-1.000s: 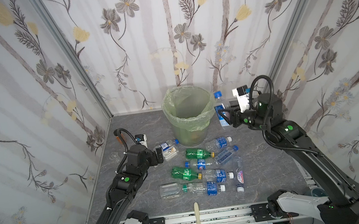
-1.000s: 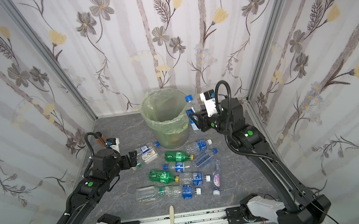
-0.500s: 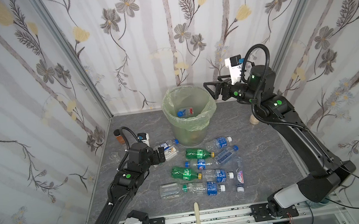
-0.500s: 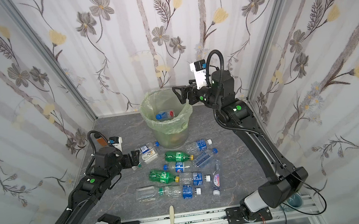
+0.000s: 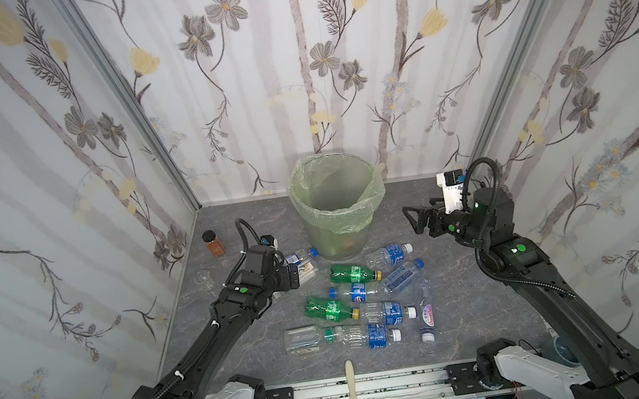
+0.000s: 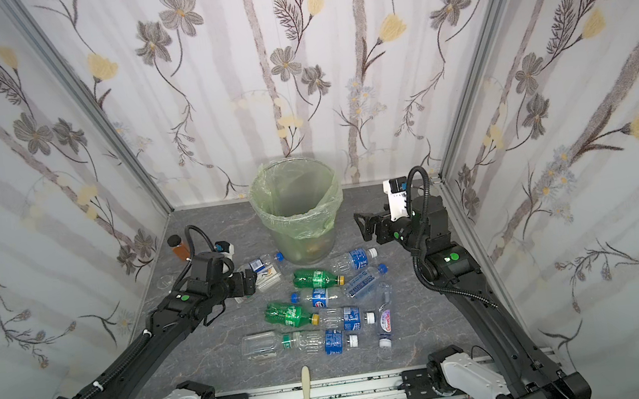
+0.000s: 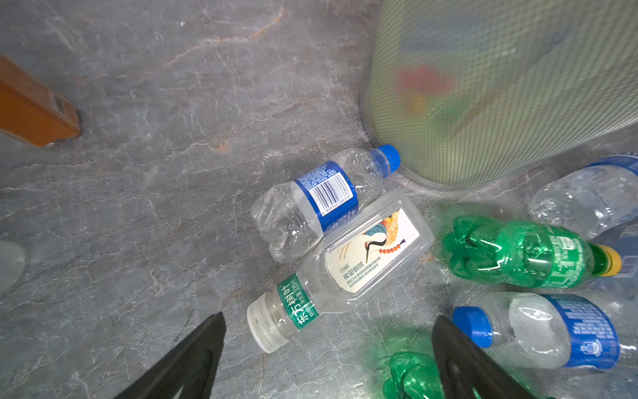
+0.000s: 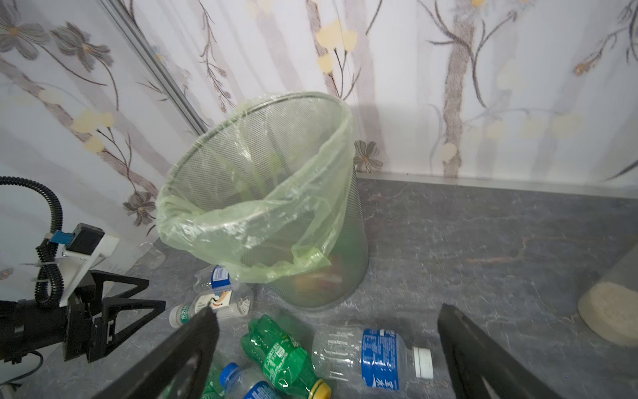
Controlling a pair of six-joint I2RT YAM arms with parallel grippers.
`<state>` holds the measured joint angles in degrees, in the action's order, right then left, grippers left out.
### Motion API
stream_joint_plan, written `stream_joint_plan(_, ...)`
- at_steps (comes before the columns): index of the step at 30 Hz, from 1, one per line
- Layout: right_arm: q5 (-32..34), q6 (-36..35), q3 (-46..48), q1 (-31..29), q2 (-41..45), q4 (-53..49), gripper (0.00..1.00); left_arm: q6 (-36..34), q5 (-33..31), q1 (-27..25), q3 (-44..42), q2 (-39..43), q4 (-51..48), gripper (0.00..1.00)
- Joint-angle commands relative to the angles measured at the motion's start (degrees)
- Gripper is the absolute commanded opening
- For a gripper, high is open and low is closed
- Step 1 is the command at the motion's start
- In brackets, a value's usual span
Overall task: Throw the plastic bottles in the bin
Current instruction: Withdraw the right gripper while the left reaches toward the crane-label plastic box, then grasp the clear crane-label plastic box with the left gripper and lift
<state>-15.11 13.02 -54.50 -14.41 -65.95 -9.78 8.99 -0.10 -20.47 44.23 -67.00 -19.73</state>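
My left pincer is hanging wide open with nothing in it, pointing at a clear square plastic bottle with a white cap and a bird label. That one is lying on the grey marbled bench, touching a clear blue-labelled bottle with a blue cap, whose cap is sitting right at the foot of the round mesh bin with the pale green bag liner. My right pincer is gaping wide and empty too, hovering in the air just right of the bin. The other plastic bottles, like the green bottle with a yellow cap, are lying scattered on the bench in front of the bin.
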Motion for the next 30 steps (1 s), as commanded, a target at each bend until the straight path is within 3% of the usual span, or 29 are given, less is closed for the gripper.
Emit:
stream_joint_plan(1,0.79,0.48,4.47,1.28,1.82,2.96,1.00,-0.74,3.07,-0.17,1.51,-3.54,1.17,0.93)
stream_joint_plan(12,0.05,3.13,14.61,2.99,3.13,6.34,1.00,-1.94,2.16,-3.15,3.06,-11.09,7.19,0.93)
stream_joint_plan(25,-0.70,4.21,15.38,3.32,3.10,7.57,1.00,-5.05,3.04,-4.77,4.55,-20.57,8.91,0.89)
stream_joint_plan(30,-0.72,4.21,15.39,3.43,3.31,7.68,1.00,-4.31,3.15,-5.28,4.42,-22.03,9.00,0.82)
